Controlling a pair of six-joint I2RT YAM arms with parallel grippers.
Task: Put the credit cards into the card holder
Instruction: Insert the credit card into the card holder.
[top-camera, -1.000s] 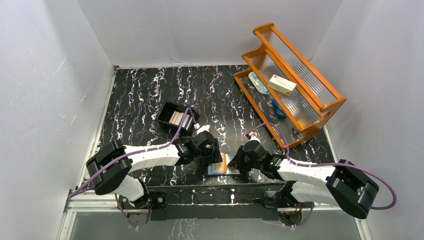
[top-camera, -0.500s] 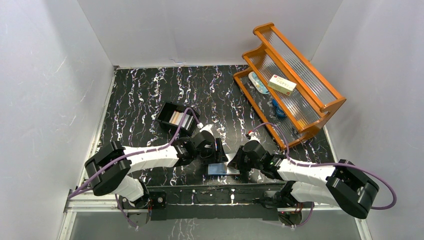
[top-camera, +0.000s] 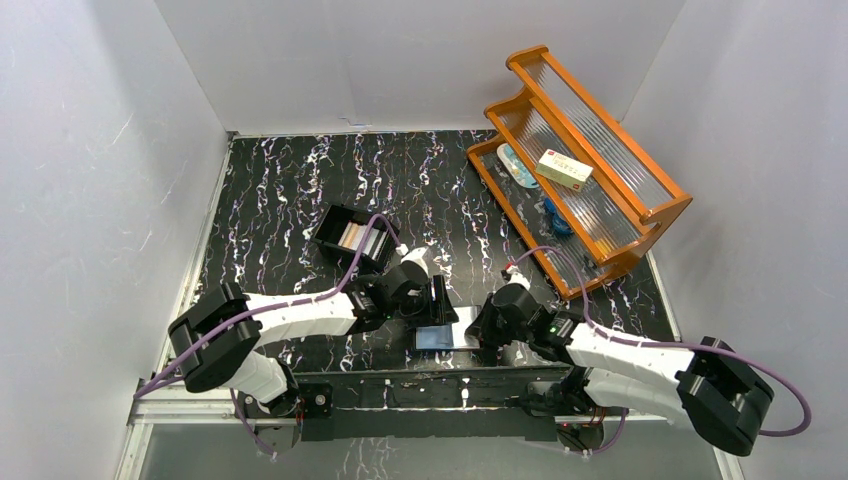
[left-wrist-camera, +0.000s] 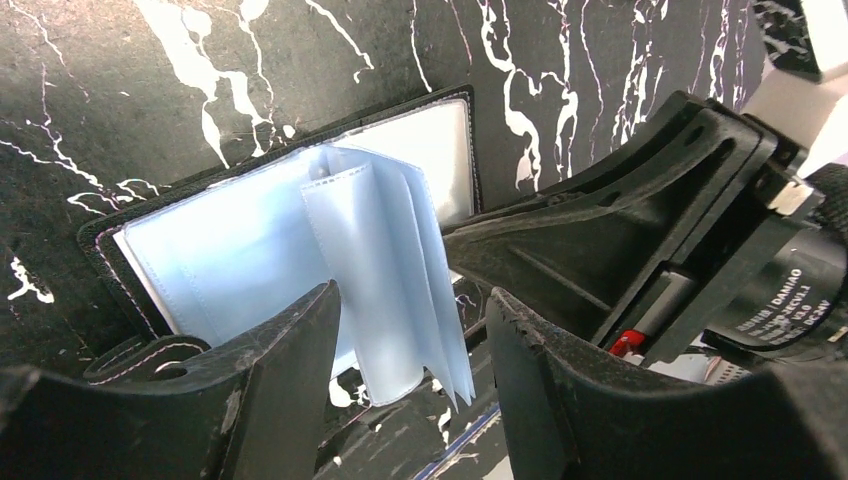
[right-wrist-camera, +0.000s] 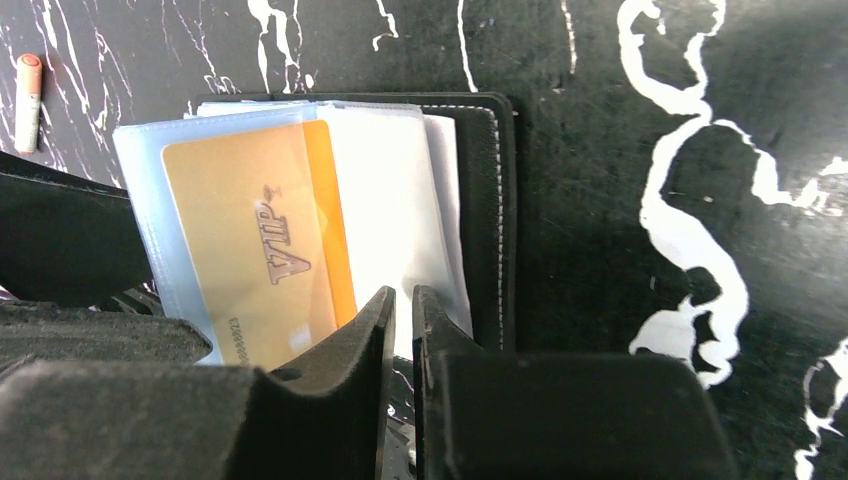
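A: Where's the card holder (top-camera: 437, 337)?

B: Lying open on the table (top-camera: 300, 180), near the front edge, right btw the two claws. Its clear sleeves fan up like book pages.

A: Any card in it yet?

B: Yep. A gold card (right-wrist-camera: 250, 240) w/ "VIP" on it sits inside one sleeve. More credit cards (top-camera: 353, 236) are in the black box (top-camera: 330, 225), further back and well apart.

A: Left claw?

B: The left claw (left-wrist-camera: 408, 295) is let go. Its fingers are wide, one on each side of the sleeve fan, and they're not squeezing it.

A: Right claw?

B: The right claw (right-wrist-camera: 403, 295) is pinched almost tight, w/ only a thin slit left. Its tips sit at the edge of the sleeves, just beside the gold card. I can't tell if a sleeve is nipped in the slit.

A: How will the stuff handle?

B: My guess: the cards are light, thin, stiff and slippy. Grab one by a short edge so most of it is free to slide in. The holder looks soft, floppy and v. light, so it'll prob scoot if pushed. The sleeves will flop shut too. Best to pin the black cover or spread the sleeves.

A: Arms?

B: Both are low and stretched in toward the mid, forearms nearly flat over the table. The left comes from the back-left side of the holder, the right from the right side.
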